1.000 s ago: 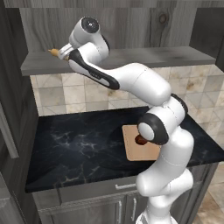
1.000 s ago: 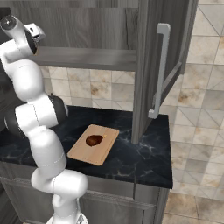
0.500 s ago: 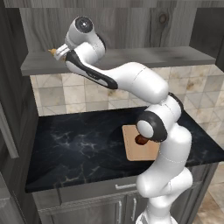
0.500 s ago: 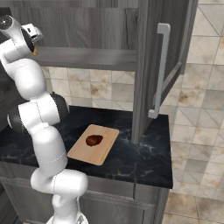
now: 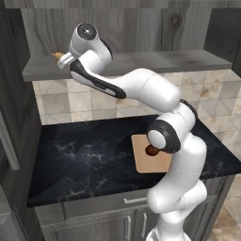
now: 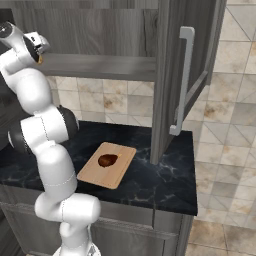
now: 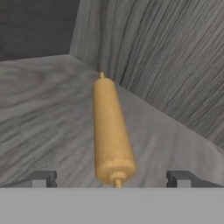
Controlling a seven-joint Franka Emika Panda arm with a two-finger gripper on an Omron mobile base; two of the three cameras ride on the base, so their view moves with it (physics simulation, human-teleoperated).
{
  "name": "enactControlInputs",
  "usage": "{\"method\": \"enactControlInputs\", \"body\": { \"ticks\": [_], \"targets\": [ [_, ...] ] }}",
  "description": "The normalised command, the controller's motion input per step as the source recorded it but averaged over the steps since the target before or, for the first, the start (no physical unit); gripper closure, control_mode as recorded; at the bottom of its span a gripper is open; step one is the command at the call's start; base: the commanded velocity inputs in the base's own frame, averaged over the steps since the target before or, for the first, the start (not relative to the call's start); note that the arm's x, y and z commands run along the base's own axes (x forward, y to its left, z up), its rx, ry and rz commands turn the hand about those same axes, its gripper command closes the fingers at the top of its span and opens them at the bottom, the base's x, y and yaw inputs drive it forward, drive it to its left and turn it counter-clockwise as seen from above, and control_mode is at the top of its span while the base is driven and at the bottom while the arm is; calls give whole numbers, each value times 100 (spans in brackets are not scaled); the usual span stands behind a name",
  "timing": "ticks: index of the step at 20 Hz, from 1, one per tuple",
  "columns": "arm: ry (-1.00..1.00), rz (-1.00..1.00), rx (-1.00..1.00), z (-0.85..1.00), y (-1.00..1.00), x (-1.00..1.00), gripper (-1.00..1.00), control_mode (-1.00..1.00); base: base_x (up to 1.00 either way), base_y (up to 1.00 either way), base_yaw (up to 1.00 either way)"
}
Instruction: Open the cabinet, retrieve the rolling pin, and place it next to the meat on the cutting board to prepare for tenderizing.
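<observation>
Wide dark grey wood-grain wall cabinet stands open, its shaker door with the long silver bar handle swung out to the right so the inside shelf can be reached; opening step looks done. Black marbled surface sits below the cabinet, carrying the light tan rectangular wooden cutting board with rounded corners, near the front so the pin can land beside what lies on it. White arm is raised up to shelf height, reaching in on the left side of the cabinet. Slim light tan wooden rolling pin lies flat on the shelf near the back wall corner, lengthwise away from the hand camera, narrow handle stub pointing at the camera, plain smooth cylinder. End effector has its jaws spread wide, one dark tip either side of the pin's near end, not touching it; lined up for a grasp, nothing held. Small glossy dark reddish-brown oval meat rests near the board's middle, bare board left beside it for the pin
</observation>
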Motion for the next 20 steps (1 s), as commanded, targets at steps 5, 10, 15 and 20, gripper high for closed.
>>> {"method": "enactControlInputs", "body": {
  "ticks": [5, 10, 15, 20],
  "targets": [
    [0, -3, 0, -26, 0, 29, -100, -100, 0, 0, 0],
    [0, -2, 0, -17, 0, 45, -100, -100, 0, 0, 0],
    [0, 0, 0, -7, 4, 33, -100, -100, 0, 0, 0],
    [0, 0, 0, -13, 8, 17, -100, -100, 0, 0, 0]
  ]
}}
